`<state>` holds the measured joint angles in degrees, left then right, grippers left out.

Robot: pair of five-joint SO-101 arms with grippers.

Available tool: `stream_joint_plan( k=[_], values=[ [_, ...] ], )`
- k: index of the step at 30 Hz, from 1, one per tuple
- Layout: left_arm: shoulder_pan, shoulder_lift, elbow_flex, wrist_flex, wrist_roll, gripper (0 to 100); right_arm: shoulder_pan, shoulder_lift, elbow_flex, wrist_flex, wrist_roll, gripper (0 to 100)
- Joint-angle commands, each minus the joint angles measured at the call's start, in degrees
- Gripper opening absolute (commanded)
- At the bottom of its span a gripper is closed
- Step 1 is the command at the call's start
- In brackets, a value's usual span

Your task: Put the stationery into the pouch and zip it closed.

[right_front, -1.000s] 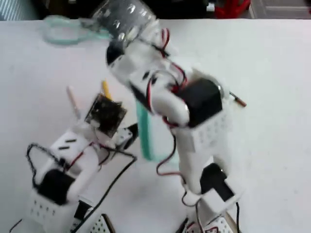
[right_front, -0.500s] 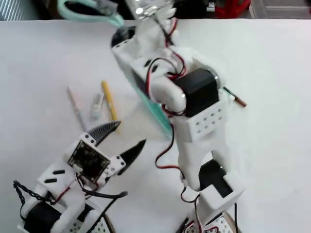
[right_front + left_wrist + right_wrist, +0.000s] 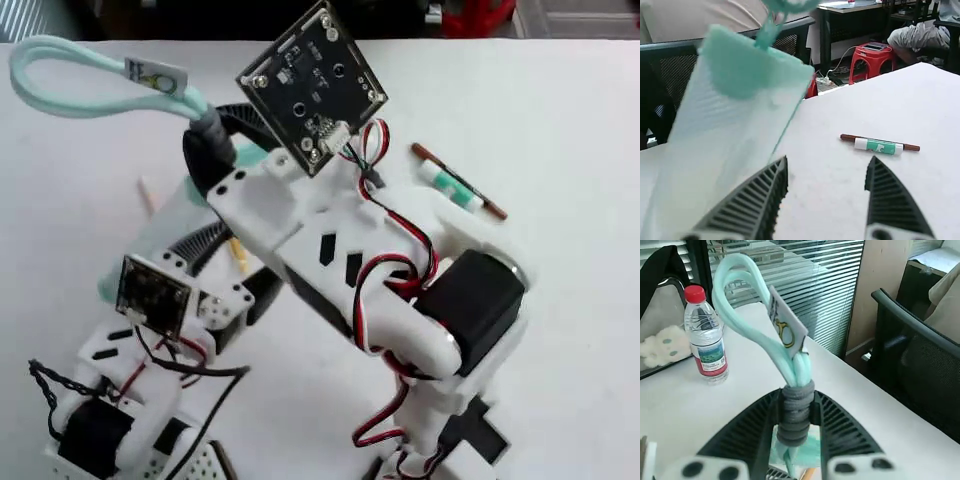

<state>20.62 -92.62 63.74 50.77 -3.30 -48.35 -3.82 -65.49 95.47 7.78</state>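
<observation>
My right gripper [image 3: 207, 140] is shut on the grey wrap [image 3: 795, 415] of the pouch's mint strap [image 3: 60, 80], holding the pouch [image 3: 170, 215] up off the table. The translucent mint pouch [image 3: 725, 130] hangs just in front of one finger of my left gripper [image 3: 827, 162], which is open with nothing between its fingers. In the high view the left gripper [image 3: 235, 265] sits low beside the hanging pouch. A brown pen [image 3: 470, 192] and a white-green glue stick [image 3: 443, 185] lie together on the table to the right. A yellow pen [image 3: 238, 255] and a pale pen [image 3: 147, 193] peek out near the pouch.
A water bottle [image 3: 707, 342] stands on the table beyond the right gripper, and a white plush toy rests on a chair past the table's edge. The white table [image 3: 560, 100] has open room to the right of the arms. Chairs and a red stool [image 3: 872, 57] stand past the table's edge.
The right arm has swung the pouch up and to the left, uncovering the brown pen and glue stick. The left gripper pulled back from the pens, then came forward beside the pouch.
</observation>
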Motion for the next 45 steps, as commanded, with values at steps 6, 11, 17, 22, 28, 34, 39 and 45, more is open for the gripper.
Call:
stream_joint_plan(
  k=[6,11,17,22,28,34,39,45],
  values=[
    [-9.01,1.01,-4.48,2.99,0.26,25,4.97,-1.54,5.80,1.36,2.37,1.8],
    [-8.75,1.01,-7.74,7.82,-2.99,25,5.76,-1.54,8.70,1.36,2.37,1.8],
    [-5.85,1.01,-7.56,7.65,-2.99,25,5.41,-1.80,9.05,1.80,1.93,1.8],
    [-2.24,1.01,-6.95,7.82,-2.99,25,5.41,-1.89,9.05,2.42,1.93,1.8],
    [4.44,1.01,-0.70,4.75,-2.90,25,4.88,-1.63,8.62,-4.62,1.93,1.8],
    [0.57,1.01,5.27,-6.59,0.26,25,-0.84,-2.86,7.56,-6.29,2.37,1.8],
    [-6.02,1.01,5.27,-8.70,2.73,25,-0.22,-3.38,7.12,-5.93,4.48,1.8],
    [-3.82,0.92,4.92,-9.05,2.73,25,-0.31,-2.95,7.30,-6.02,5.89,1.8]
  ],
)
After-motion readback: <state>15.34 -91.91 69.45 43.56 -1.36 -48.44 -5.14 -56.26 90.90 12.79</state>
